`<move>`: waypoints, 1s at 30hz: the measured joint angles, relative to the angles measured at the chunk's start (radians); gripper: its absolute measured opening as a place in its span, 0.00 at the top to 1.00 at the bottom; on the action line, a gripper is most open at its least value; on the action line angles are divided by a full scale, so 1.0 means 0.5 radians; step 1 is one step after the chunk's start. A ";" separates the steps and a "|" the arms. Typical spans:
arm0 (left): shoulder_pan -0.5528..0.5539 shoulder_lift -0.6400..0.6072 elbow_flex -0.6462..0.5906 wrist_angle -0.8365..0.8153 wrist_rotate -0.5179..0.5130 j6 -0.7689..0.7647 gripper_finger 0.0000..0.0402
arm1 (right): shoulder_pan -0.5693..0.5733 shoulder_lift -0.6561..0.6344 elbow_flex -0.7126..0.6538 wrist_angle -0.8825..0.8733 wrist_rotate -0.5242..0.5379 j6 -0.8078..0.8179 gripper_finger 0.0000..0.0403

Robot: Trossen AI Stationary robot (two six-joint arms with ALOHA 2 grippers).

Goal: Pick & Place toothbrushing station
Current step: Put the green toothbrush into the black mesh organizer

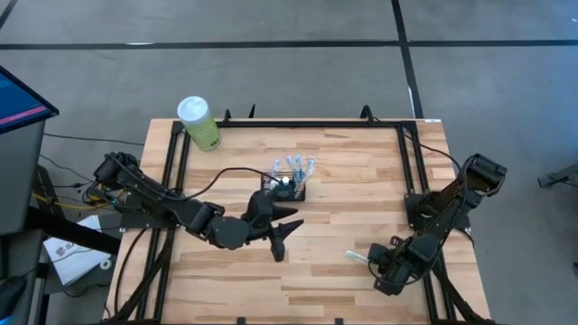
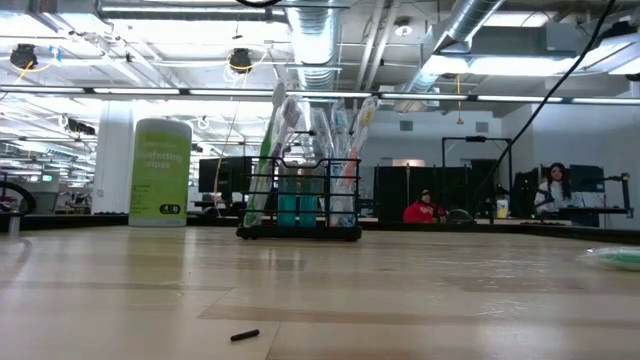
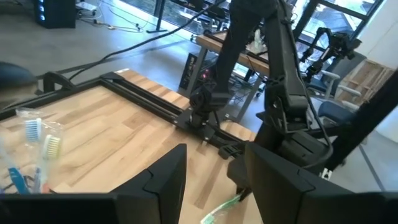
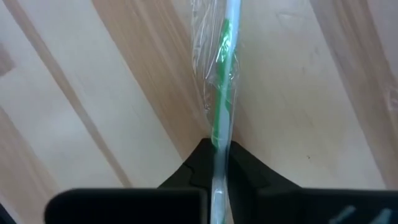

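Right wrist view: right pincer (image 4: 221, 163) clamped on wrapped green toothbrush (image 4: 222, 93), handle in line with fingers. Caddy (image 1: 285, 187) mid-worktop, well apart toward left pincer (image 1: 287, 236), seemingly part-open, empty, nearer.

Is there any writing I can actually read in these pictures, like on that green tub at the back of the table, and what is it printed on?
green canister: print in two lines, 'disinfecting wipes'; a small dark patch low on its label, unreadable.
white papers on the floor beside the table: dark marks, too small to read.
wrapped toothbrush: no print visible.
wire-mesh caddy: no lettering to be made out.
Nothing else bears readable text.
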 joint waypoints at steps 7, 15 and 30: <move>-0.043 0.001 0.000 0.001 0.010 -0.002 0.60 | -0.105 -0.150 0.024 0.096 0.108 -0.023 0.96; -0.048 0.001 0.000 0.000 0.009 -0.033 0.60 | -0.311 -0.470 0.026 0.172 0.220 -0.166 0.98; -0.047 0.001 0.000 0.002 0.008 -0.073 0.60 | -0.785 -0.991 0.030 0.618 0.370 -0.552 0.97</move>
